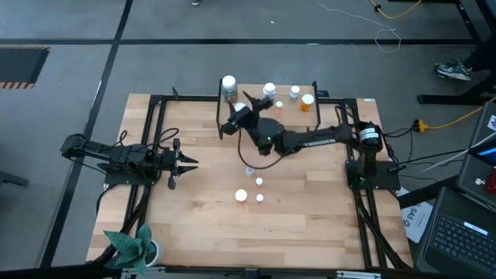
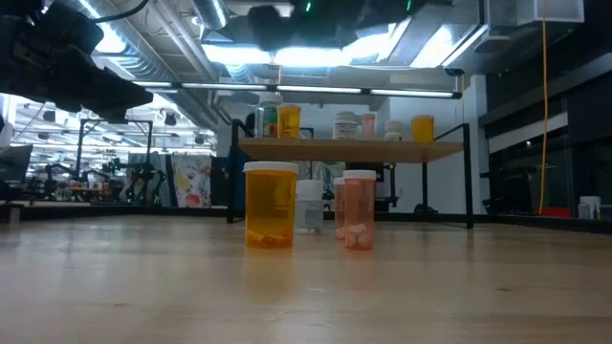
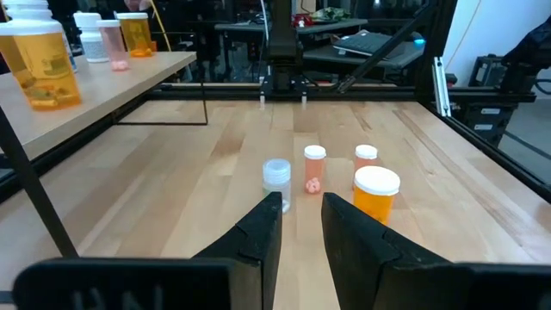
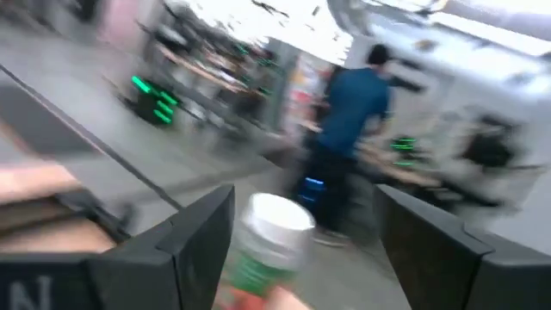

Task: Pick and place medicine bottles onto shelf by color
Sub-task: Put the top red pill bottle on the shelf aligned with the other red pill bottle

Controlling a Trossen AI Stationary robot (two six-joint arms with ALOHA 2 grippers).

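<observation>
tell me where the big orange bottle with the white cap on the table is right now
In the high view the big orange bottle stands on the table's middle, in front of the shelf, next to two pink bottles. The left wrist view shows it nearest that gripper.

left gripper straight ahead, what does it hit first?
Likely the clear bottle, nearly in line with the shut left gripper. The big orange bottle sits just off to the side; depth is uncertain.

The brand name TROSSEN can be read on the right arm in the high view. Some medicine bottles (image 3: 376,191) carry labels (green on one), but nothing on them is legible. The paper (image 1: 417,220) at the lower right of the high view bears dark marks too small to make out.
</observation>
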